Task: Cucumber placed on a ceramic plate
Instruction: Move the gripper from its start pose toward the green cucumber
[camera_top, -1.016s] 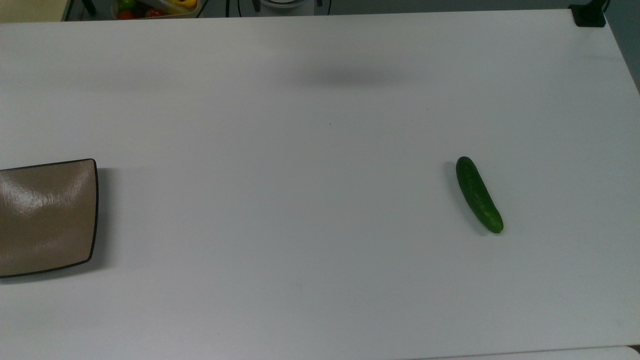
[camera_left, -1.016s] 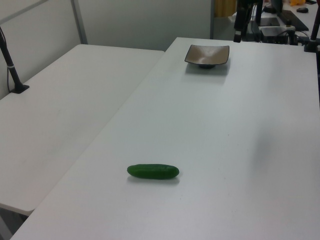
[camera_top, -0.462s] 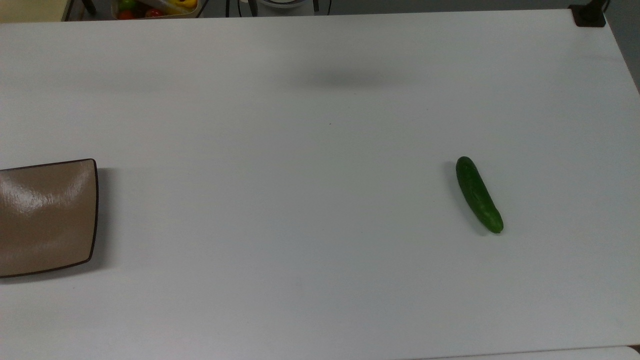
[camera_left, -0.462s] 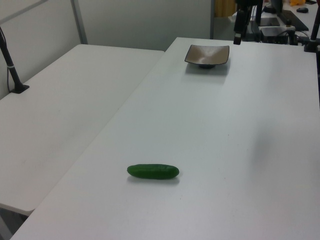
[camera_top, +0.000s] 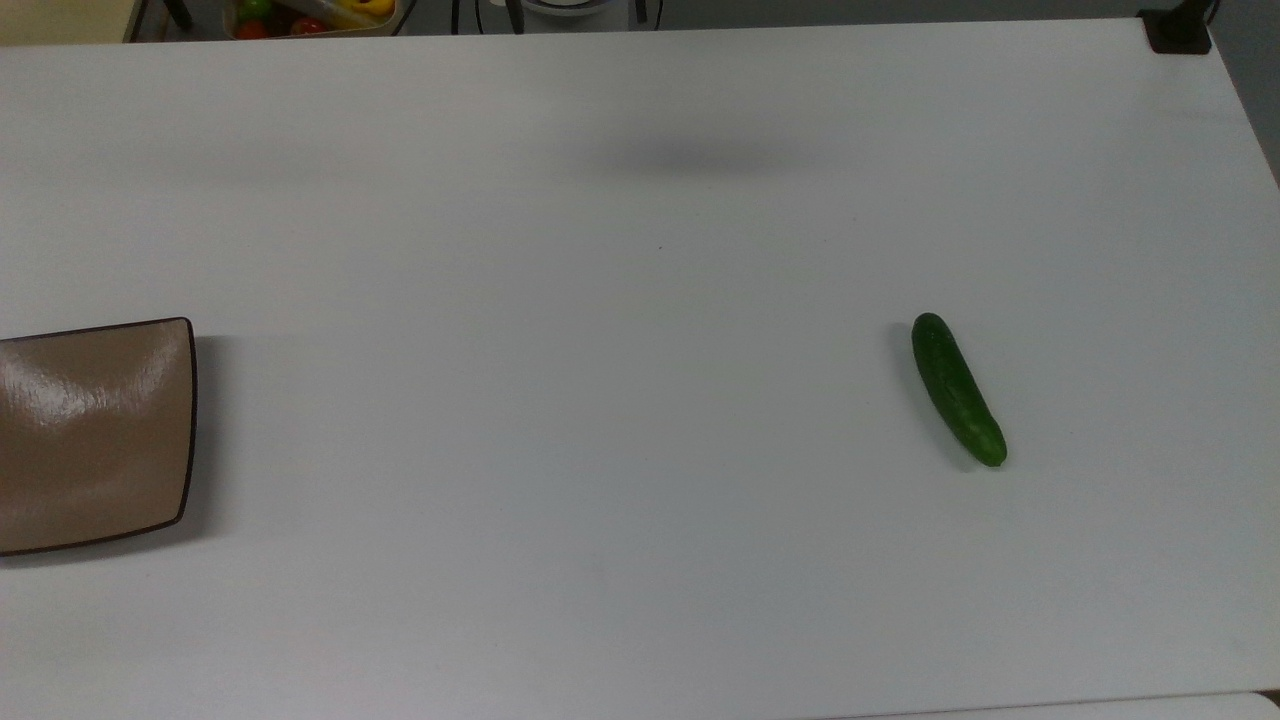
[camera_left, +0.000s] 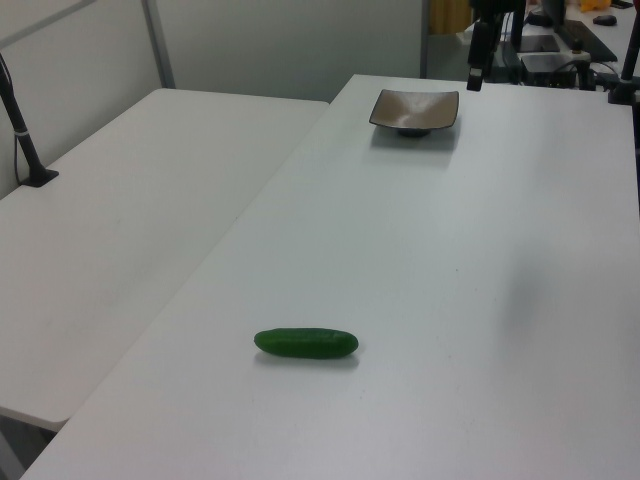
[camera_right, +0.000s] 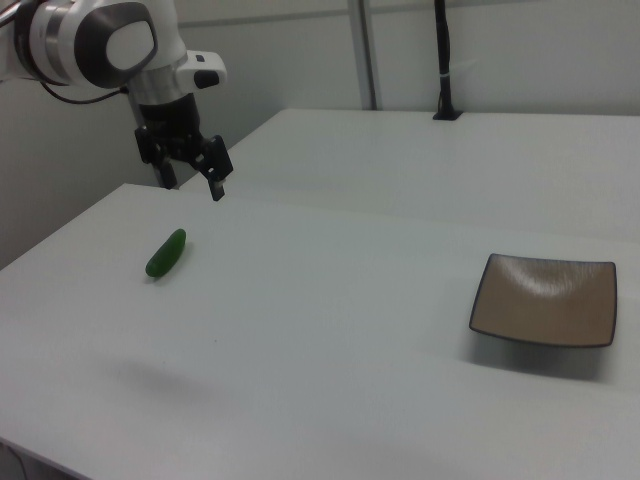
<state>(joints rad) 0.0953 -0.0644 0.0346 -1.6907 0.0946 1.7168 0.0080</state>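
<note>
Two task items lie well apart on the white table (camera_top: 640, 400): the small dark green cucumber (camera_top: 958, 389) and the glossy tan-brown square ceramic plate (camera_top: 95, 435). The black two-finger gripper (camera_right: 200, 172) hangs in the air away from the cucumber, holding nothing; whether its fingers are parted cannot be told.

No text, label, brand, number or sign can be read anywhere in these pictures. The table (camera_top: 640, 400), the cucumber (camera_top: 957, 388) and the ceramic plate (camera_top: 90, 430) all show plain, unmarked surfaces. The robot arm in the upper left of the right view carries no legible marking either.
</note>
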